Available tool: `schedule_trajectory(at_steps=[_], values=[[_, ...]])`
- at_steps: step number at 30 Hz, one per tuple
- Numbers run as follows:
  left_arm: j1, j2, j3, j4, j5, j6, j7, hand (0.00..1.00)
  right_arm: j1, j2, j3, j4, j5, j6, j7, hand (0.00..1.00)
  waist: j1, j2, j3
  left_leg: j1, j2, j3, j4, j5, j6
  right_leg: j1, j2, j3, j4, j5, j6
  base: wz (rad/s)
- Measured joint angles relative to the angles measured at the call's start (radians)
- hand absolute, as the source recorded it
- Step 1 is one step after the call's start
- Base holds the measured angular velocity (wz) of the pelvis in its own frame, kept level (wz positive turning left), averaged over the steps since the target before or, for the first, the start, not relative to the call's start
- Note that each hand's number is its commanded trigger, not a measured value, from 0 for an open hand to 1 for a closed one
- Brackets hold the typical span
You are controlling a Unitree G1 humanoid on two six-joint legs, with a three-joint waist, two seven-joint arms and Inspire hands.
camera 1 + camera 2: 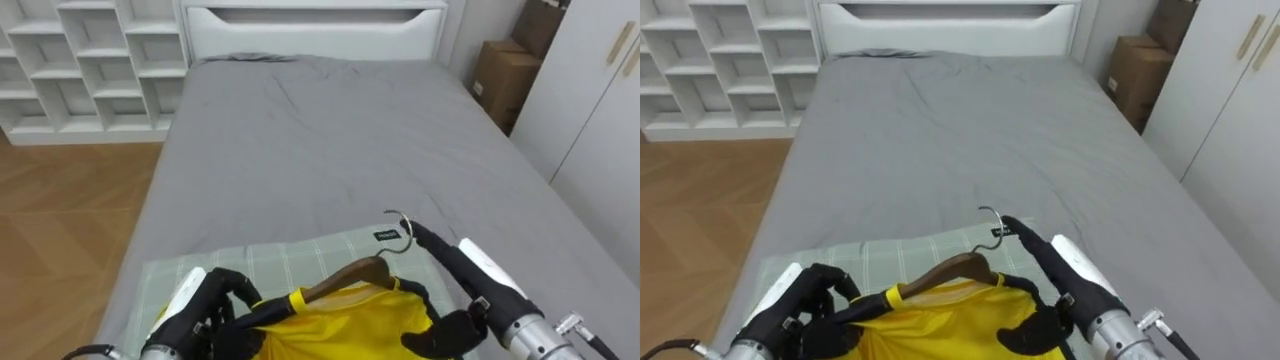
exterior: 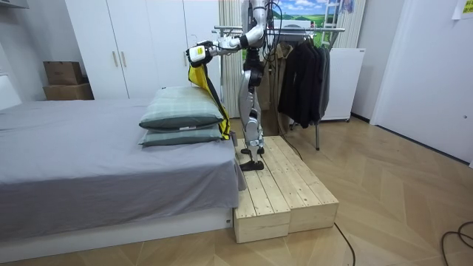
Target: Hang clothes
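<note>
A yellow garment (image 1: 340, 320) hangs on a brown wooden hanger (image 1: 350, 275) whose metal hook (image 1: 397, 222) points away from me. My left hand (image 1: 215, 300) is curled round the hanger's left end and the yellow cloth there. On the right shoulder of the garment my right hand (image 1: 455, 300) is open, one finger lying out toward the hook. In the room view I stand on a wooden platform (image 2: 284, 185) at the bed's end, holding the garment (image 2: 209, 85) out over two stacked pillows (image 2: 181, 111).
The grey bed (image 1: 330, 140) stretches ahead to a white headboard (image 1: 315, 25). A green striped pillow (image 1: 270, 262) lies right under the garment. White shelves (image 1: 90, 60) stand left, cardboard boxes (image 1: 505, 70) and a wardrobe (image 1: 600, 100) right. Behind me a clothes rack (image 2: 295, 29) holds dark clothes (image 2: 303, 74).
</note>
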Motion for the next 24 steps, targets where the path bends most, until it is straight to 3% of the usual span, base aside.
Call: schedule_trajectory(at_steps=[8,19,24], values=[[-0.003,0.016,-0.033,0.0,-0.11,-0.004,-0.001,1.0,-0.046,-0.001,0.038,0.117,0.034,-0.002,0.015,0.0,-0.002,-0.001,0.0014,-0.015,-0.003,-0.011,-0.001,0.001,-0.001,0.001,-0.002,-0.023,-0.015,-0.001,0.0,0.07],[-0.003,0.03,-0.051,0.0,-0.129,-0.004,-0.006,1.0,-0.1,0.0,0.049,0.253,0.068,-0.022,-0.013,0.0,-0.002,0.001,0.0024,-0.015,-0.005,-0.015,-0.003,0.0,0.0,0.008,-0.005,-0.048,-0.008,0.0,-0.001,0.07],[-0.002,0.043,-0.071,0.0,-0.191,-0.004,-0.011,1.0,-0.104,0.003,0.051,0.254,0.085,-0.022,-0.031,0.0,0.0,0.008,0.0063,-0.015,-0.007,-0.021,-0.001,-0.001,0.001,0.007,-0.008,-0.054,0.001,0.0,-0.001,0.03]])
